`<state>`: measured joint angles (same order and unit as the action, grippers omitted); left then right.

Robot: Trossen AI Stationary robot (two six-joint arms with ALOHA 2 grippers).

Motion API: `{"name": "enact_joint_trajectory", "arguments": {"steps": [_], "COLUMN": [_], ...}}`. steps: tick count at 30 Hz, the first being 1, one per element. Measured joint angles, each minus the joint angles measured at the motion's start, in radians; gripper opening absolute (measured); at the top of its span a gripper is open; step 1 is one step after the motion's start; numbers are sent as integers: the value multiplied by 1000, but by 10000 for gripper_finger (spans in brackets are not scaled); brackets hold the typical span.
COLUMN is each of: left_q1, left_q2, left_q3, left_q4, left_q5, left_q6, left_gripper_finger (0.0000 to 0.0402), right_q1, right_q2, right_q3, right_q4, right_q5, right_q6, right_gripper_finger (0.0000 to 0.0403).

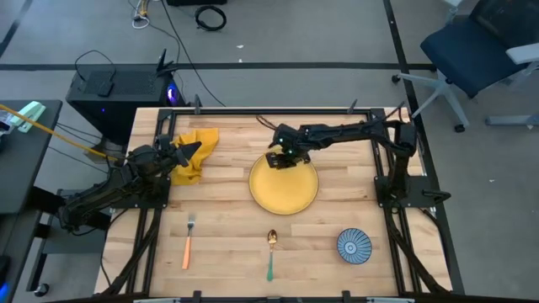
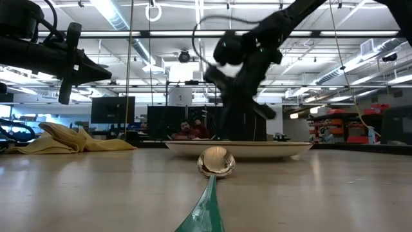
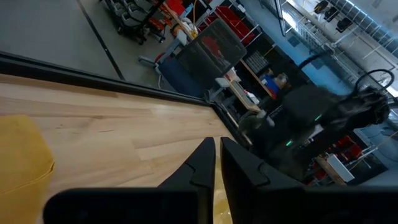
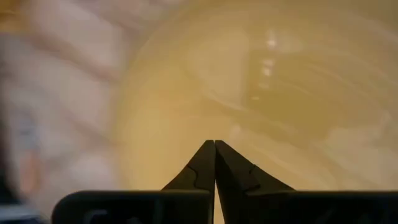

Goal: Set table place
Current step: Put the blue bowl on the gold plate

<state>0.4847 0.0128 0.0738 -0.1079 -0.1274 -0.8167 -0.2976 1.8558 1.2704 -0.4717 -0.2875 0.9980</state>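
Note:
A yellow plate point(image 1: 284, 187) lies flat in the middle of the wooden table point(image 1: 227, 244). My right gripper point(image 1: 280, 160) is shut, with nothing between its fingers, over the plate's far rim. The plate fills the right wrist view point(image 4: 261, 93) just under the fingertips. A crumpled yellow cloth point(image 1: 195, 151) lies at the far left. My left gripper point(image 1: 181, 151) is shut and empty. It hangs well above the cloth's near edge, as the low view point(image 2: 67, 61) shows. An orange-handled fork point(image 1: 188, 242), a green-handled spoon point(image 1: 270, 252) and a blue patterned bowl point(image 1: 354, 245) lie along the near side. My right gripper points its shut fingers down at the plate's inner face near the far rim point(image 4: 214, 134). I cannot tell whether the fingertips touch it.
The table's black frame rails point(image 1: 253, 109) run along its edges, and the arm bases stand at the left and right sides. Bare wood lies between the plate and the cutlery. A black desk point(image 1: 25, 168) stands off the table's left, and people sit far behind point(image 2: 190, 131).

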Motion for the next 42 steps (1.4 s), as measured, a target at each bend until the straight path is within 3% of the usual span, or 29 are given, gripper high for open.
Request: {"name": "enact_joint_trajectory", "arguments": {"steps": [6,14,19,24,30,36,40,42], "left_q1": [0,0,0,0,0,0,0,0], "left_q2": [0,0,0,0,0,0,0,0], "left_q3": [0,0,0,0,0,0,0,0], "left_q4": [-2,-1,-1,-1,0,-1,-1,0], "left_q5": [-1,-2,-2,-2,-2,-2,-2,-2], "left_q6": [-3,-2,-1,1,-9,-9,-9,-9], "left_gripper_finger": [38,28,32,36,27,30,36,38], "right_q1": [-10,-22,9,85,259,445,529,566], "right_q2": [-103,-349,-536,-715,-873,-960,-970,-995], "right_q3": [152,325,353,353,353,353,350,311], "right_q4": [-8,-24,-51,-145,-353,-758,-1115,-1072], "right_q5": [-33,-25,-24,2,125,309,323,310], "right_q6": [-115,-221,-294,-261,-123,84,232,221], "right_gripper_finger": [11,15,16,15,11,12,11,12]}}
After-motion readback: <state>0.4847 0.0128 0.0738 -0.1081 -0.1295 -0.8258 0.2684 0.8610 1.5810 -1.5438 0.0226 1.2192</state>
